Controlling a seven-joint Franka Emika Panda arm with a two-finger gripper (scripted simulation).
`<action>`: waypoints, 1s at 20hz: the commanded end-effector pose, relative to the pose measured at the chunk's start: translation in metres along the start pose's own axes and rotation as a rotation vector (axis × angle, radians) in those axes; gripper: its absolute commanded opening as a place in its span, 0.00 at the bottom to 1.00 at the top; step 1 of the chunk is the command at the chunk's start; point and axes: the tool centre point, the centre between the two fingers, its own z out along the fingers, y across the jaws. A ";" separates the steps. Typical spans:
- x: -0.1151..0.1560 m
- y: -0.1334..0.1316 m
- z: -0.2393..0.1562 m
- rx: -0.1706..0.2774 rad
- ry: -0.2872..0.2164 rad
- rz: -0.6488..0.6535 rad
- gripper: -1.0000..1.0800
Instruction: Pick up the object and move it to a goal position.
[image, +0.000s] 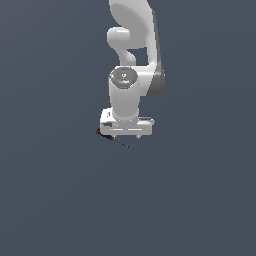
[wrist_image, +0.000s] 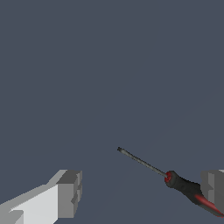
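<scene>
The white Franka arm (image: 132, 60) reaches straight down over a plain dark blue-grey floor (image: 200, 200), its wide white gripper (image: 125, 134) held low above it. In the exterior view, the small screwdriver with a red-and-black handle and thin dark metal shaft (image: 111, 139) lies just below the gripper's edge on the exterior view's left, the red end of the handle peeking out beside the gripper body and the shaft slanting down toward the exterior view's right.

The wrist view shows the gripper (wrist_image: 140, 192) spread wide, its two grey finger pads (wrist_image: 70, 192) well apart with bare floor (wrist_image: 109, 65) between them. The screwdriver (wrist_image: 186, 188) sits in that gap but far off centre: its handle lies right beside one pad, partly overlapping it in the picture, while the shaft points away into the open space toward the other pad. Whether the handle touches that pad cannot be told. The fingers grip nothing.
</scene>
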 end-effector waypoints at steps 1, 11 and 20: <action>0.000 0.000 0.000 0.000 0.000 0.000 0.96; 0.005 0.010 -0.015 0.000 0.016 -0.020 0.96; 0.004 0.011 -0.013 -0.001 0.016 -0.036 0.96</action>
